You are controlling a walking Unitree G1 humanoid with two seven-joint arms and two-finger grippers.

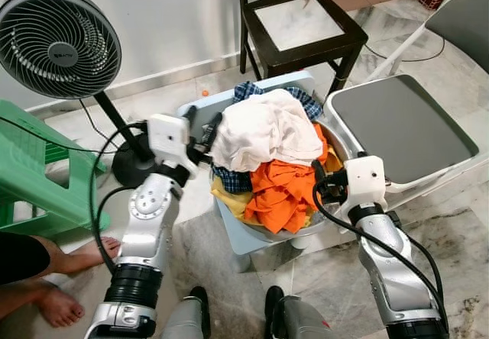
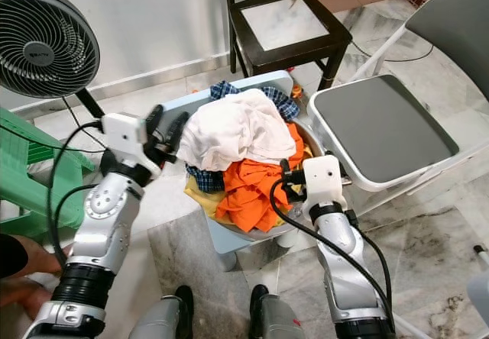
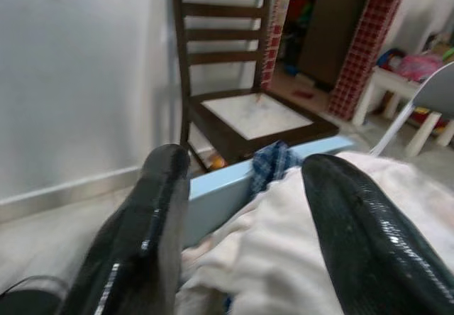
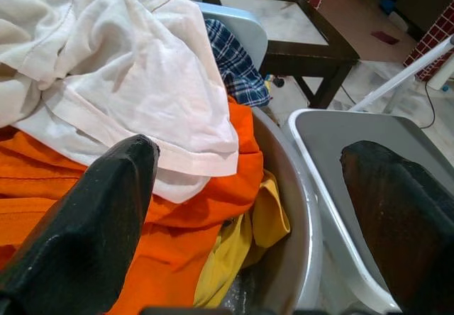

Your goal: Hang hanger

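A metal basin heaped with laundry stands on a light blue stool right before me. On top lies a white cloth, with an orange garment below it, a blue plaid one behind and a yellow piece at the rim. My left gripper is open at the pile's left side, its fingers close to the white cloth. My right gripper is open at the basin's right rim, beside the orange garment. No hanger can be made out.
A black fan on a stand and a green plastic stool are on the left. A dark wooden chair stands behind the basin, a grey folding chair right of it. A person's bare feet are at the lower left.
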